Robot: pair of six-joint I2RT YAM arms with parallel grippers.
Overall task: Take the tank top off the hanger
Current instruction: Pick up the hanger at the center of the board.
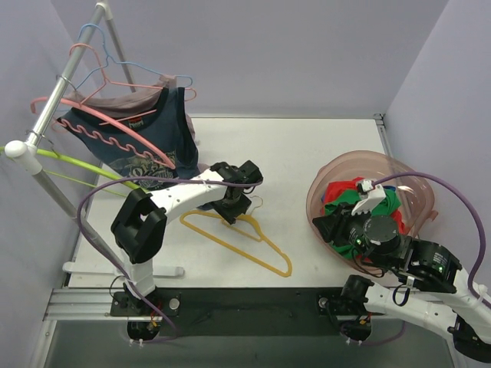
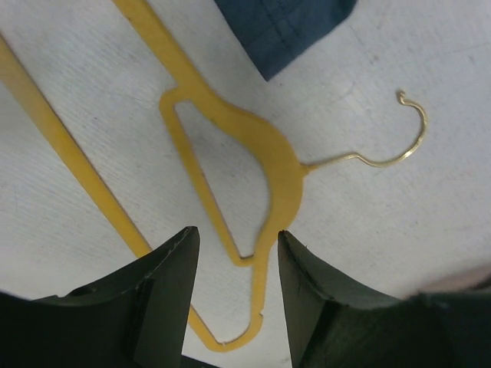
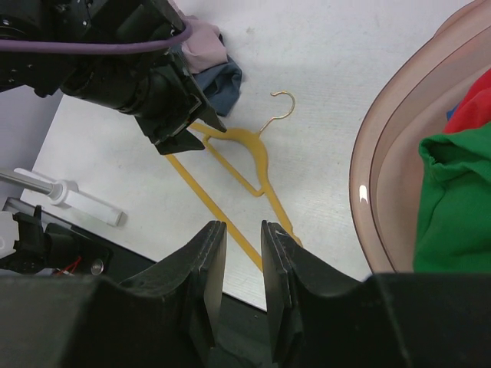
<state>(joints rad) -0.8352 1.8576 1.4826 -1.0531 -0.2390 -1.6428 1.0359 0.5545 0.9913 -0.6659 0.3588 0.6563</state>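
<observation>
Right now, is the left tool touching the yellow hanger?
No. In the left wrist view the open left tool straddles the yellow hanger, but hovers above it.

Yellow hanger (image 2: 280,165), navy printed tank top (image 1: 146,146), pink tub (image 1: 418,195), green shirt (image 3: 453,207)

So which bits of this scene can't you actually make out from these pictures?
Yellow hanger: left wrist view, its bars run off the top and left edges, and part of one bar hides behind the left claw.
Tank top: top view, tangled pink hangers cover its shoulders; which one carries it is unclear.
Clothes in the pink tub: top view, the right arm covers the near part.
</observation>
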